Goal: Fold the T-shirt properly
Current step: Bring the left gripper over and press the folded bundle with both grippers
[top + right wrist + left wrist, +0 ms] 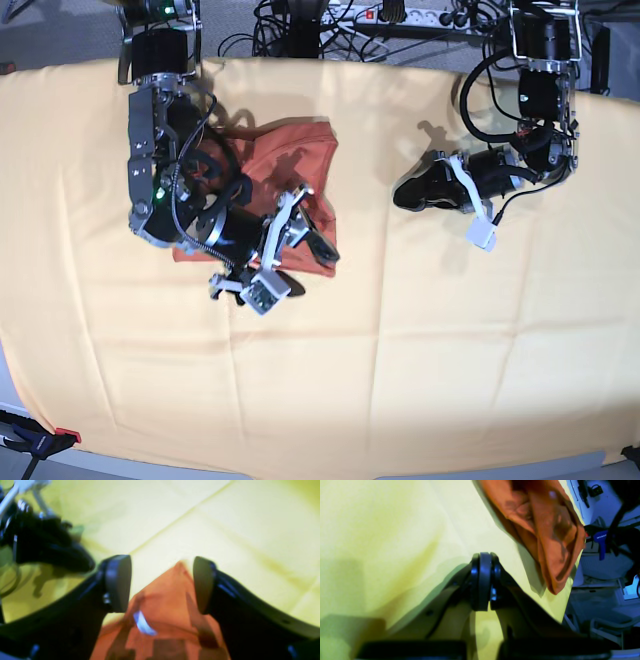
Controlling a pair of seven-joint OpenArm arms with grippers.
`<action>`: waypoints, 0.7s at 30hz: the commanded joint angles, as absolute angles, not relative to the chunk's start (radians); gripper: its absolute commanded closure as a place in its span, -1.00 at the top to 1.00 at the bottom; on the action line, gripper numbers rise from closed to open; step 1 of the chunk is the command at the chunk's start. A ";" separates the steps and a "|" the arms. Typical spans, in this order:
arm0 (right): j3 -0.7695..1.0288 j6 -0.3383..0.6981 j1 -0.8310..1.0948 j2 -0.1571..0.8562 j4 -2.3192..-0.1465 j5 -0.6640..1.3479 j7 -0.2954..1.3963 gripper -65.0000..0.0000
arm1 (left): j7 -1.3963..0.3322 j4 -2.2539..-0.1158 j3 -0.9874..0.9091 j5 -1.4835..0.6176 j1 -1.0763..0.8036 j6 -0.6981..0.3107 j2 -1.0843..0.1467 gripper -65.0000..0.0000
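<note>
The rust-orange T-shirt (290,160) lies bunched on the pale yellow cloth (400,340) at the back left of the base view, partly hidden by my right arm. My right gripper (315,225) hovers open over its near right corner. In the right wrist view the gripper (160,585) has both pads apart, with a pointed fold of the T-shirt (165,610) and a small white label (143,623) below them; nothing is gripped. My left gripper (408,192) is shut and empty above the cloth to the right of the shirt. In the left wrist view, its closed jaws (483,580) sit apart from the T-shirt (545,530).
The yellow cloth (382,530) covers the whole table and shows creases. Cables and a power strip (400,15) run along the far edge. A clamp (35,440) sits at the near left corner. My left arm (50,545) shows at the right wrist view's upper left.
</note>
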State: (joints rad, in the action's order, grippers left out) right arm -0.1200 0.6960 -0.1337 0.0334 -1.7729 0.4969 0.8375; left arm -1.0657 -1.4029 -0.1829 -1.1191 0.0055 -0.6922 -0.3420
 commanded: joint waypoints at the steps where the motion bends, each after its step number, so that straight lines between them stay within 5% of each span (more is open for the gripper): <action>1: -0.117 0.696 -0.169 0.031 -1.789 0.516 0.821 0.27 | -1.060 -1.419 -0.186 -1.142 0.017 -0.698 -0.353 -1.00; 6: -0.116 0.665 -0.246 0.037 -1.790 0.515 0.965 0.16 | -1.113 -1.422 -0.185 -1.177 0.023 -0.698 -0.369 -1.00; 8: -0.116 0.662 -0.265 0.049 -1.790 0.515 1.038 -0.20 | -1.145 -1.431 -0.184 -1.209 0.031 -0.698 -0.377 -1.00; 11: -0.116 0.679 -0.265 0.101 -1.789 0.514 1.052 -1.00 | -1.161 -1.496 -0.184 -1.217 0.033 -0.698 -0.377 -1.00; 21: -0.117 0.698 -0.261 0.280 -1.716 0.519 0.953 -1.00 | -1.142 -1.877 0.034 -1.095 0.028 -0.698 -0.383 -1.00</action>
